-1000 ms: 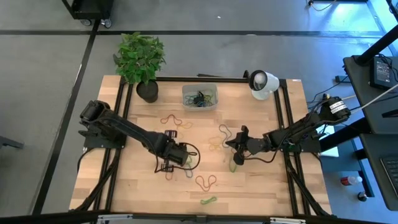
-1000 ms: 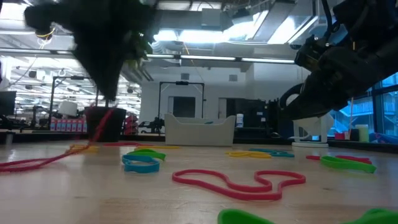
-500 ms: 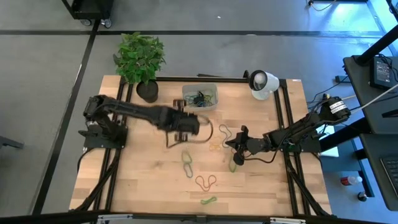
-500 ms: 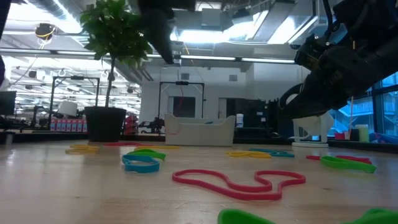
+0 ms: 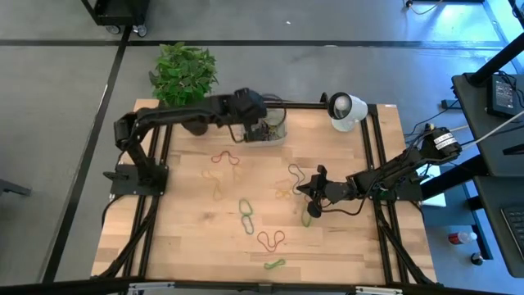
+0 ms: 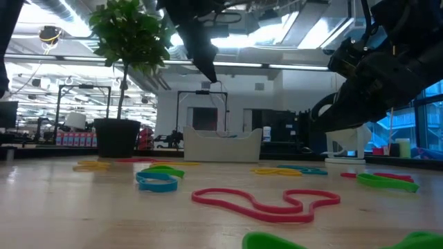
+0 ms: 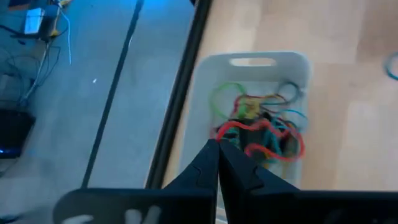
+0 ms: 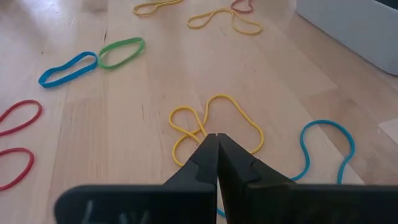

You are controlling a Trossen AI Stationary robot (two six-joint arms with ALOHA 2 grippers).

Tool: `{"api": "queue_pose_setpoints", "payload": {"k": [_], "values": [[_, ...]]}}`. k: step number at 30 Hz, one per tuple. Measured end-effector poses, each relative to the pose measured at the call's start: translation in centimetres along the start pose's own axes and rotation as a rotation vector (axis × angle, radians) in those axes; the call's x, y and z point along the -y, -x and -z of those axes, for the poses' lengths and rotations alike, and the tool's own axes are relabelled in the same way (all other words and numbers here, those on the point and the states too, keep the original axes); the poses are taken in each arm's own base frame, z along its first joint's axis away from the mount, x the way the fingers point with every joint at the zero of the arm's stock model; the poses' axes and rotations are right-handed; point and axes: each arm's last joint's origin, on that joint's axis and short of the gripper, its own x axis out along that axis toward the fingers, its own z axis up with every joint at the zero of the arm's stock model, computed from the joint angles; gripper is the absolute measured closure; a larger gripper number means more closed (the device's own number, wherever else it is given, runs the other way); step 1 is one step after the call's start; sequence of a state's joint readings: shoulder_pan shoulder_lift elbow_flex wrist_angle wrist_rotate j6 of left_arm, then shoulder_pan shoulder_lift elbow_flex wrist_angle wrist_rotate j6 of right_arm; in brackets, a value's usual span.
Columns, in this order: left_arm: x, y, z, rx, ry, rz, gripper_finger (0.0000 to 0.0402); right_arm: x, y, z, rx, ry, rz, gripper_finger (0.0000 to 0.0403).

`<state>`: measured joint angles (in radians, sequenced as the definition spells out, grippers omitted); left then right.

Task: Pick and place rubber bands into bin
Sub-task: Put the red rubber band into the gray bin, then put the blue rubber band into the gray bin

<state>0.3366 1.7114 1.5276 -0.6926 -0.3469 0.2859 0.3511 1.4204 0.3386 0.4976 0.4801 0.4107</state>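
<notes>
My left gripper (image 5: pixel 258 121) (image 6: pixel 211 77) (image 7: pixel 217 144) is high above the bin (image 5: pixel 282 135), shut on a red rubber band (image 7: pixel 273 134). The bin is a small pale tray near the table's far edge. It shows in the low view (image 6: pixel 221 146) and the left wrist view (image 7: pixel 267 59), and a tangle of red, green, yellow and blue bands lies in it. My right gripper (image 5: pixel 307 194) (image 8: pixel 216 138) is shut and hovers over a yellow band (image 8: pixel 214 118) right of the table's middle, touching nothing. More bands lie flat on the wood. My left gripper pinches the red band at its upper end (image 7: pixel 227 129) between its two fingertips, coming from above and pointing down. The band is clear of the table and hangs below the fingers as a slack thin loop (image 6: pixel 225 111). Its lower part reaches into the bin.
A black plant pot (image 5: pixel 194 120) stands left of the bin and a white round camera (image 5: pixel 345 111) to its right. Loose bands lie on the table: red (image 5: pixel 223 157), yellow (image 5: pixel 217 192), green and blue (image 5: pixel 246 211), red (image 5: pixel 270 239), green (image 5: pixel 274 264).
My left gripper has risen from the table's near-left middle and swung toward the far edge to stand over the bin, staying shut. The red band, at first still trailing on the wood, has been lifted clear and carried along.
</notes>
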Motion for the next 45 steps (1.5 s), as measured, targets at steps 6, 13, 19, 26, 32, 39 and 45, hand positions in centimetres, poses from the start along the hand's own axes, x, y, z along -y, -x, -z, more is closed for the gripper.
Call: {"api": "queue_pose_setpoints", "payload": {"k": [6,13,19,26,32,39,45], "values": [[-3.3,-2.5,0.9,0.008,0.101,0.039,0.0400,0.0,0.0,0.0,-0.002,0.004,0.001,0.0398],[-2.7,-8.3,2.6,-0.110,0.119,0.157,0.0400,0.0,0.0,0.1,-0.007,0.008,0.003,0.0398],[-0.7,-13.3,4.1,-0.198,0.095,0.206,0.0400,0.0,0.0,0.1,-0.007,0.008,0.003,0.0398],[0.7,-15.8,5.3,-0.265,0.082,0.254,0.0376,0.0,0.0,0.1,-0.008,0.009,0.003,0.0398],[0.9,-15.7,5.2,-0.265,0.083,0.264,0.0309,0.0,0.0,0.1,-0.008,0.009,0.003,0.0398],[0.2,-13.7,4.2,-0.291,0.086,0.248,0.0250,0.1,0.0,0.1,-0.012,0.008,0.006,0.0398],[-1.0,-10.6,3.4,-0.287,0.145,0.236,0.0244,0.1,0.0,0.1,-0.013,0.008,0.007,0.0398]]}}
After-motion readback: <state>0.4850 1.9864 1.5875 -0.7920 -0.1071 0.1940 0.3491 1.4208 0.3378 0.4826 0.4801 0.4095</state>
